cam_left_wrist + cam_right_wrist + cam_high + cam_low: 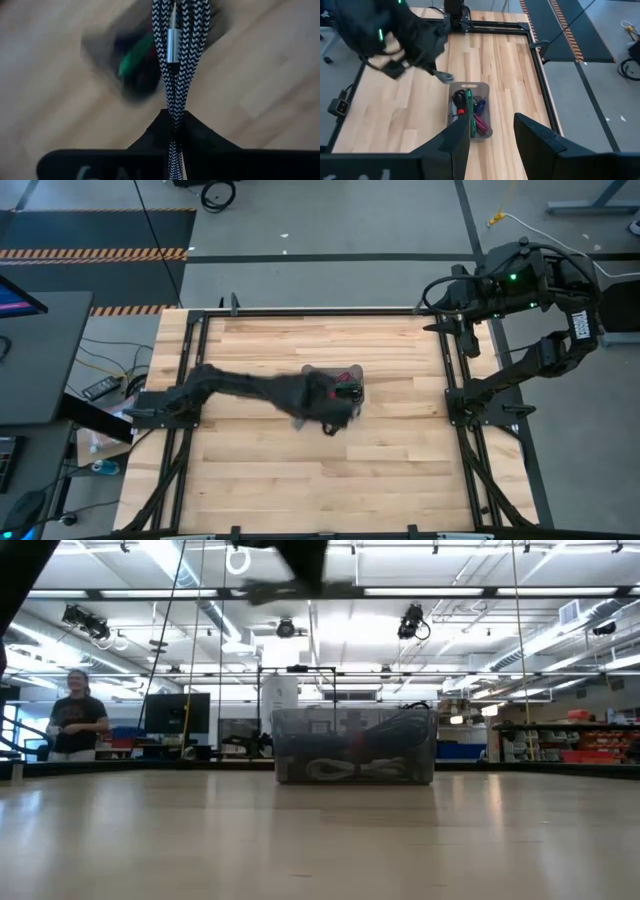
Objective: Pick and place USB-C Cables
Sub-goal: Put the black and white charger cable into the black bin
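Note:
My left gripper [174, 120] is shut on a black-and-white braided USB-C cable [181, 35] with a silver plug [172, 47]. It hovers high over the table by the near side of the small translucent grey bin [322, 372]. From the right wrist view the cable shows as a grey stub [444, 76] under the left arm. The bin [470, 111] holds red, green, purple, maroon and black cables; the low view shows a white one [345, 770] on its floor. My right gripper [492, 135] is open, parked off the table's far right corner. My left gripper pinches the braided cable bundle [173, 107] between its two fingers, several strands side by side. The strands run forward out of the fingertips, along the fingers. The cable is lifted clear of the table and the bin.
The bin stands on its base at the middle of the wooden table [400, 470]. A black metal frame [455, 370] borders the tabletop. A person [77, 720] stands in the room beyond the table. Bare wood lies all round the bin.

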`<control>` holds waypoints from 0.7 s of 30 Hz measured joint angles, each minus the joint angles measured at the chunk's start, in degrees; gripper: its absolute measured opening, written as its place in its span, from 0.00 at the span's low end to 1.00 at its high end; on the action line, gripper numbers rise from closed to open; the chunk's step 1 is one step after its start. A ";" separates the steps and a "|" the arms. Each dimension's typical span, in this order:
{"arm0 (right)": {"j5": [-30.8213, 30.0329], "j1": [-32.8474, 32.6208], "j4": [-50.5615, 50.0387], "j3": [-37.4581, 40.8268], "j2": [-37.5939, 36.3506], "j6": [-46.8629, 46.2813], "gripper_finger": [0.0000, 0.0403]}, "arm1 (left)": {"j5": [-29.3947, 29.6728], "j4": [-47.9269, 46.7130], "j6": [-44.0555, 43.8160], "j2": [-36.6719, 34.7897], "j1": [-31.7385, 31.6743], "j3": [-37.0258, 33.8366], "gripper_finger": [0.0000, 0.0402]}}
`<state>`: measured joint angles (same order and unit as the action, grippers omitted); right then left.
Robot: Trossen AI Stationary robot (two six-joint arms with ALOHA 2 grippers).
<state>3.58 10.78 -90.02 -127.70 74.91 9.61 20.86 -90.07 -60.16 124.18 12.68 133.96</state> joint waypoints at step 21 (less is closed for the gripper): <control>-10.26 1.21 1.37 0.00 5.91 -18.92 0.39 | -16.72 9.12 78.80 -4.92 -22.70 -2.09 0.06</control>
<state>-6.68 12.00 -88.65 -127.70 80.82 -9.31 4.14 -80.95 18.65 119.26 -10.02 131.87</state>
